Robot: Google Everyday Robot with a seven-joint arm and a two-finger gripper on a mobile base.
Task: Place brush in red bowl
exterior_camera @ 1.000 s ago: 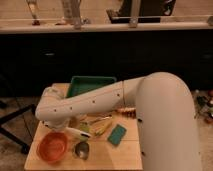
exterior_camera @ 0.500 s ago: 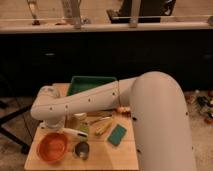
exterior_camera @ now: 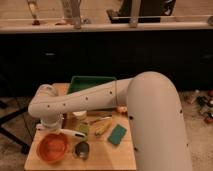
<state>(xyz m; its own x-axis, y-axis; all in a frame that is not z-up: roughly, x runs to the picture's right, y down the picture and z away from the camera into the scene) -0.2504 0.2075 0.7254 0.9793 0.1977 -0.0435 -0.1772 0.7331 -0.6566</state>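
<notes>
Fingers of the gripper, mostly hidden under the thick white wrist at the lower left, look clenched on the brush near its left end. The brush is a slim white rod lying nearly level, just over the upper rim of the red bowl, its free end pointing right. The bowl is round, shallow, glossy orange-red plastic, standing on the pale wooden table. Just right of it stands a small dull metal cup. Further right lie a curved yellow utensil and a flat green rectangular sponge. A green rectangular tray sits at the table's far edge, partly behind the smooth, rounded arm.
</notes>
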